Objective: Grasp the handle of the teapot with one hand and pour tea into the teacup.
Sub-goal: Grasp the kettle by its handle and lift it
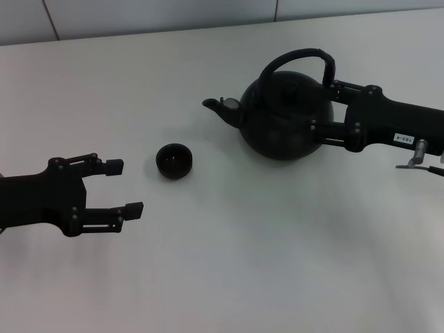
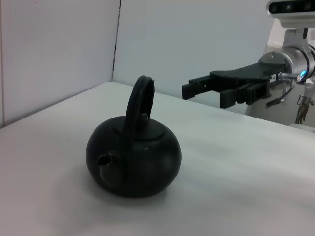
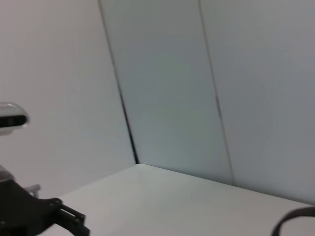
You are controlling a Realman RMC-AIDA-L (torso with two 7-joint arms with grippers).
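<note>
The black teapot (image 1: 281,118) stands on the white table, its spout pointing toward the small black teacup (image 1: 174,160) to its left. The arched handle (image 1: 298,55) rises over the lid. My right gripper (image 1: 325,107) is open at the teapot's right side, close to the handle's base, holding nothing. In the left wrist view the teapot (image 2: 133,157) and handle (image 2: 139,98) show, with the right gripper (image 2: 206,93) raised beyond them and apart from them. My left gripper (image 1: 123,187) is open and empty, left of the teacup. No tea is visible.
The white table (image 1: 243,263) runs to a pale panelled wall (image 1: 139,17) at the back. The right wrist view shows the wall, the handle's arc (image 3: 295,221) and the left gripper (image 3: 49,216) far off.
</note>
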